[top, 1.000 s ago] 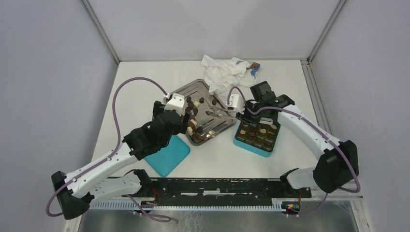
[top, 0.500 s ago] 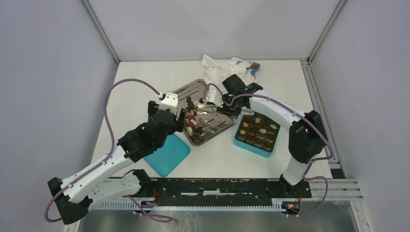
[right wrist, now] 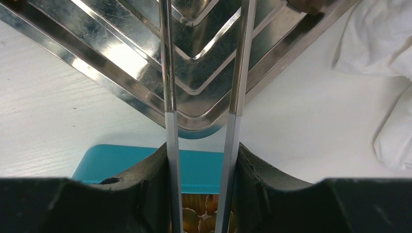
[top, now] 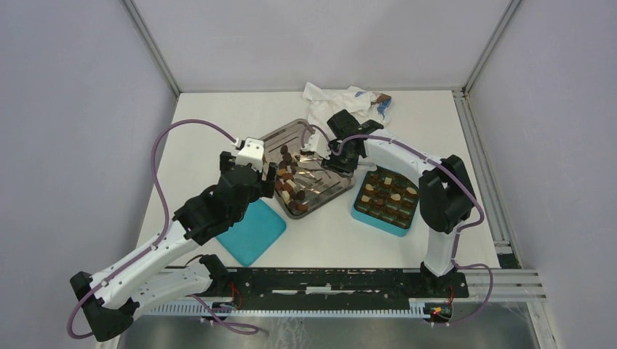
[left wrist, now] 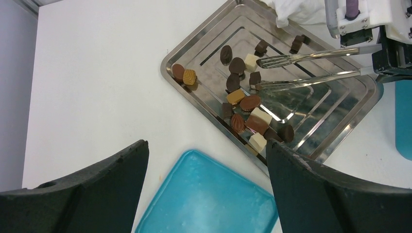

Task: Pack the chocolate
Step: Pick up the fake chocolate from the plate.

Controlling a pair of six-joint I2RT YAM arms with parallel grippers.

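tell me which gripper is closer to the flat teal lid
left. the left gripper hangs open just over the lid's far edge, while the right gripper is across the tray, holding the tongs

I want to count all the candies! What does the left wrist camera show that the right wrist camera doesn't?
Only the left wrist camera shows most of the loose chocolates on the tray, the tips of the tongs and a flat teal lid. Only the right wrist camera shows packed chocolates peeking from the teal box. Both show the tray, the tongs, the white cloth and the table.
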